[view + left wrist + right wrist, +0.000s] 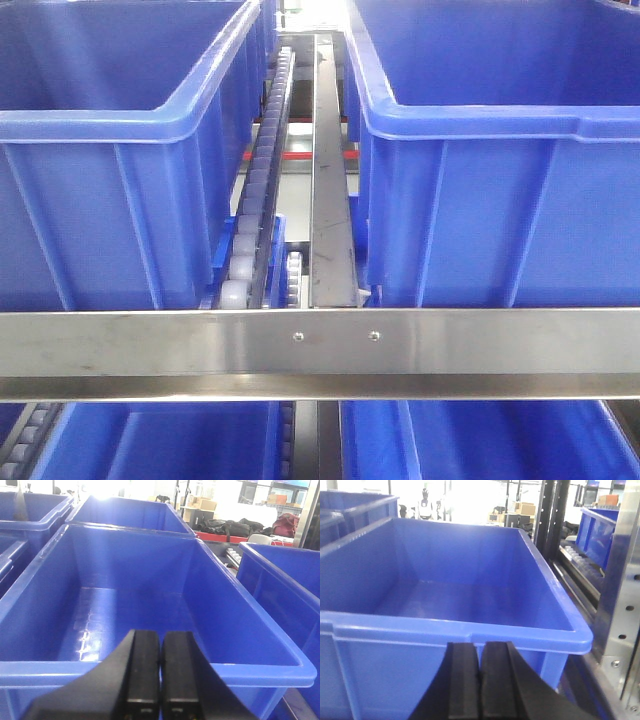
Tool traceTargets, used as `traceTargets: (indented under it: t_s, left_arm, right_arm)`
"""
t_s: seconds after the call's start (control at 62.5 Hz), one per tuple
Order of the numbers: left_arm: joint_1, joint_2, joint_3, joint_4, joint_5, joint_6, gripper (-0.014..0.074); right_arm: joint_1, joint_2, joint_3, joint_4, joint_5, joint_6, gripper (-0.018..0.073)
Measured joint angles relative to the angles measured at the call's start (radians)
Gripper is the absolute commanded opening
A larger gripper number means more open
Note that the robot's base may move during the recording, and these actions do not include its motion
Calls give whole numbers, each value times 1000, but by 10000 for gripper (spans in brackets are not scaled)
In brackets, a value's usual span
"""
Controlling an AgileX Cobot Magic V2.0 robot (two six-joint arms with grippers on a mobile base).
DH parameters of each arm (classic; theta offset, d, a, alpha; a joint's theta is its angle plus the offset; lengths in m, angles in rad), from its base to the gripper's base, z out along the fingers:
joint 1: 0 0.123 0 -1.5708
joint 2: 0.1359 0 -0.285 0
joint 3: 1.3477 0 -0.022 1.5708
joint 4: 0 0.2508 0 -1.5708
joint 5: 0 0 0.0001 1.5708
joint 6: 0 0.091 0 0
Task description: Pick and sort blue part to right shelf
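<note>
A deep blue bin (150,600) sits just ahead of each pincer; a steel rail (320,352) and roller track (262,175) run between bins.

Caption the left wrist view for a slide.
Left gripper, fingers pressed together and holding nothing, faces an empty blue bin.

The shelf (320,350) is a steel rack with a brushed crossbar along its front. On the upper level sit two big blue bins, a left bin (120,150) and a right bin (500,160), side by side but apart. Between them run a roller track (258,190) and a flat steel guide rail (328,180). More blue bins (170,440) sit on the level below.
</note>
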Motion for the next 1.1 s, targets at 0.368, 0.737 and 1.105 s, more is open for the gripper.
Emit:
traceTargets:
  t_s: [0.368,0.737,1.105]
  left_arm:
    - [0,0,0,0,0,0,134]
    - [0,0,0,0,0,0,134]
    - [87,-132,186,172,-64,-21,134]
  right_arm:
    - [0,0,0,-6,0,23,57]
    - [0,0,0,-6,0,23,57]
    - [0,0,0,-6,0,23,57]
